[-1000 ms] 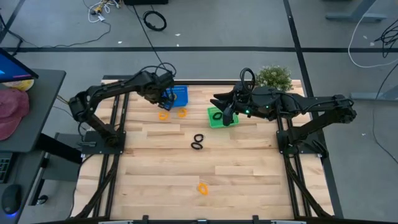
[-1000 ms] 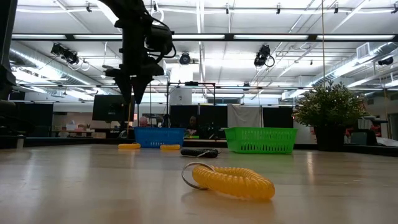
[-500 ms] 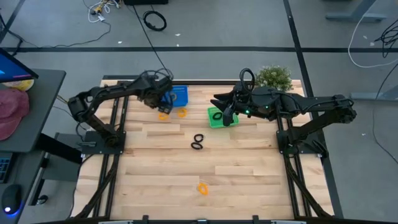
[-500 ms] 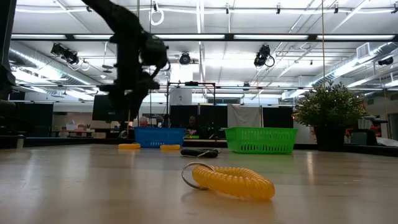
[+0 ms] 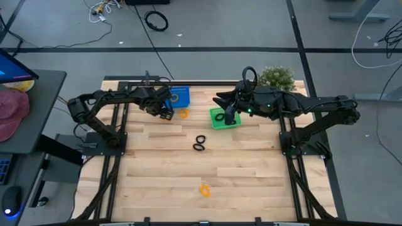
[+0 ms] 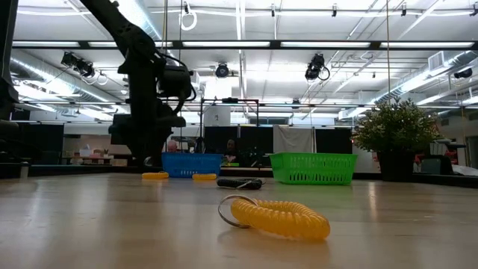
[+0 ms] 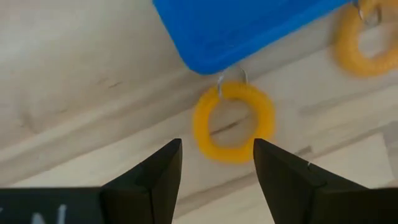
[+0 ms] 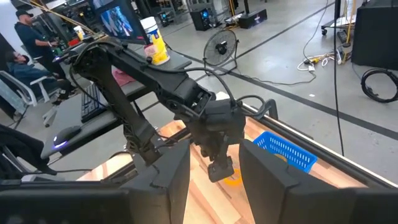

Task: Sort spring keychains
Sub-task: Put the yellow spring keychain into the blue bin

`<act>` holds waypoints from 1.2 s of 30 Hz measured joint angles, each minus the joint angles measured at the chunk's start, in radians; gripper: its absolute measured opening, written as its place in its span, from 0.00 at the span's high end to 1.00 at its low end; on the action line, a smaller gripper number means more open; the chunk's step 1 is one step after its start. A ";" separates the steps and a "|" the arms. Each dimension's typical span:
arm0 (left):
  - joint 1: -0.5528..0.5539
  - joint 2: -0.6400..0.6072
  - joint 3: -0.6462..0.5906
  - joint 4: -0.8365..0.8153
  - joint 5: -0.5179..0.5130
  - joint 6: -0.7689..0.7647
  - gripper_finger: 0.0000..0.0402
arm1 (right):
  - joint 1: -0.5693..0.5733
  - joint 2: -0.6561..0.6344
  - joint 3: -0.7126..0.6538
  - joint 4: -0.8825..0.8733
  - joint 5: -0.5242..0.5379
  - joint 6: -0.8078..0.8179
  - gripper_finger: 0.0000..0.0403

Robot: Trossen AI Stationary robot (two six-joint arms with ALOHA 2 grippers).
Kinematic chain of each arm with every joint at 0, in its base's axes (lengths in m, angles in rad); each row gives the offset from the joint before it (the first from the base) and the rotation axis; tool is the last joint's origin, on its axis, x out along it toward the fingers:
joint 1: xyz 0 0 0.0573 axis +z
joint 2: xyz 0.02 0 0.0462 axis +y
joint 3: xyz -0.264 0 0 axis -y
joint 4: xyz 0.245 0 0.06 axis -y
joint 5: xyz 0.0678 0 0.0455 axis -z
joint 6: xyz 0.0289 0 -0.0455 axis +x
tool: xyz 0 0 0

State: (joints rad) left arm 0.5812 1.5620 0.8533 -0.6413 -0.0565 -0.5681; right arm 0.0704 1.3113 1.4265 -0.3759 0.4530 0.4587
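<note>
Orange coils lay scattered over the wooden counter (image 5: 251, 163): one spring keychain (image 7: 233, 121) sat just beside the near corner of the blue basket (image 5: 178, 96), its metal ring touching the basket's edge, with a second orange keychain (image 5: 183, 113) close to its right and a third (image 5: 205, 189) alone far out toward the near edge. A black pair (image 5: 200, 143) rested mid-counter, well apart from both baskets, and one black keychain already lay in the green basket (image 5: 233, 123).

The left claw (image 7: 217, 168) hung low over the orange keychain by the blue basket, fingers spread and released, nothing between them. The right claw (image 8: 214, 180) waited over the green basket on the right side, also spread and empty, beside a potted plant (image 5: 276, 77) at the far edge.

Judging from the left wrist view, the loop sat slightly off-centre between the fingers and hard against the basket. A straight descent risked one finger landing on the coil rather than beside it, or nudging the light basket; the springy loop could also squirt sideways as the fingers closed.
</note>
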 joint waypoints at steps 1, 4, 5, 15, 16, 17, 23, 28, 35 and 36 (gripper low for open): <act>0.002 0.000 -0.011 0.014 0.000 -0.002 0.50 | 0.000 0.000 0.000 0.000 0.000 0.000 0.65; 0.011 0.003 -0.046 0.059 0.026 -0.005 0.50 | 0.000 0.000 0.000 0.000 0.000 0.001 0.65; 0.012 0.007 -0.054 0.069 0.034 -0.007 0.50 | 0.000 0.000 0.000 0.000 0.000 0.004 0.65; 0.004 0.008 -0.096 0.126 0.043 -0.045 0.50 | 0.000 0.000 0.000 0.001 0.000 0.007 0.65; 0.004 0.009 -0.096 0.127 0.043 -0.044 0.50 | 0.000 0.000 0.000 0.001 0.000 0.007 0.65; 0.004 0.009 -0.097 0.127 0.043 -0.042 0.50 | 0.000 0.000 0.000 0.001 0.000 0.007 0.65; 0.004 0.009 -0.108 0.133 0.053 -0.038 0.50 | 0.000 0.000 0.000 0.001 -0.001 0.007 0.65; 0.004 0.009 -0.108 0.134 0.051 -0.038 0.52 | 0.000 0.000 0.000 0.001 -0.001 0.007 0.65; 0.005 0.009 -0.110 0.129 0.046 -0.035 0.72 | 0.000 0.000 0.000 0.001 -0.001 0.007 0.65; 0.005 0.009 -0.110 0.130 0.047 -0.030 0.76 | 0.000 0.000 0.000 0.001 -0.001 0.007 0.65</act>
State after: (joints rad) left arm 0.5858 1.5711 0.7437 -0.5114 -0.0093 -0.5978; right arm 0.0704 1.3113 1.4265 -0.3748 0.4522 0.4662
